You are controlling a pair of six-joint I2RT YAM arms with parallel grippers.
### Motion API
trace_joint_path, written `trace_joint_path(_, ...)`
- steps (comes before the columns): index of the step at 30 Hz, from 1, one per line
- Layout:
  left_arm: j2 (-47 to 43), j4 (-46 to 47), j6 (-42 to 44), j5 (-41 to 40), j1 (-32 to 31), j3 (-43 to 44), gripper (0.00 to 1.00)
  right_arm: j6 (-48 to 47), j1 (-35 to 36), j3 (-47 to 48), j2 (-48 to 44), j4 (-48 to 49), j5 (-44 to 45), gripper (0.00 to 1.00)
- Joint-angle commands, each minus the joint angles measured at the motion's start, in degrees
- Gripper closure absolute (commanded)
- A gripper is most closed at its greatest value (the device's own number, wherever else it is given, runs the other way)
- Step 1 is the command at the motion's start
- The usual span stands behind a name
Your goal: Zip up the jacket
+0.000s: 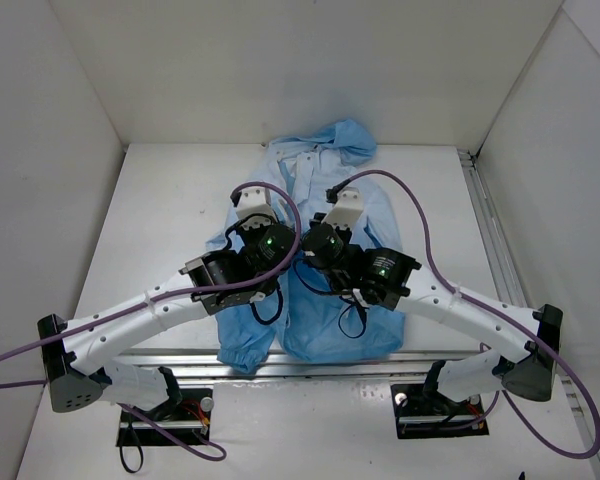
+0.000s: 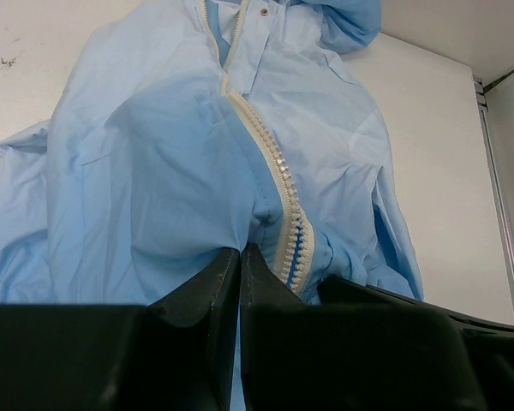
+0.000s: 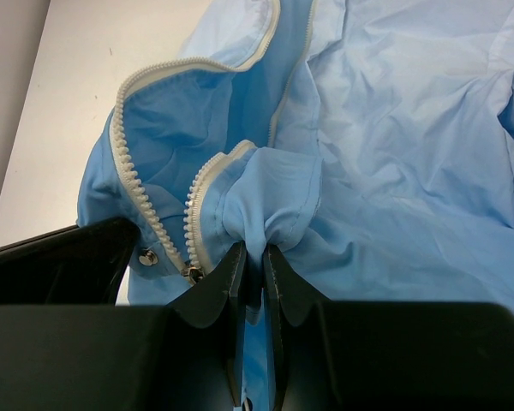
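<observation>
The light blue jacket [image 1: 380, 205] lies flat on the white table, its hood [image 1: 345, 138] at the far end. Both wrists crowd over its middle in the top view and hide the fingertips. In the left wrist view my left gripper [image 2: 240, 251] is shut, and the left front panel [image 2: 154, 171] tents up to its tips. The pale zipper teeth [image 2: 274, 163] run just right of it. My right gripper [image 3: 254, 250] is shut on a bunched fold of the jacket [image 3: 270, 201] beside the open zipper teeth [image 3: 137, 193]. A small metal slider [image 3: 191, 274] and a snap [image 3: 147, 256] sit left of it.
White walls enclose the table on the left, back and right. An aluminium rail [image 1: 485, 230] runs along the right side, another along the near edge [image 1: 180, 355]. Purple cables [image 1: 420, 220] loop above both arms.
</observation>
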Motion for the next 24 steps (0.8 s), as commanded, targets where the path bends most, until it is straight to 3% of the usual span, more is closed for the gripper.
trace_joint_path(1, -0.14, 0.14, -1.13, -1.64, -0.8, 2.4, 1.0, 2.63, -0.43, 3.37, -1.4, 2.16, 0.2, 1.0)
trace_joint_path(11, 0.91, -0.57, -2.71, -1.82, -1.32, 1.7, 1.0, 7.99, -2.19, 3.8, -2.64, 1.28, -0.24, 1.0)
trace_joint_path(24, 1.8, 0.49, -1.57, -1.55, -1.86, 1.08, 1.0, 7.64, -3.06, 4.68, -2.02, 1.28, -1.2, 1.0)
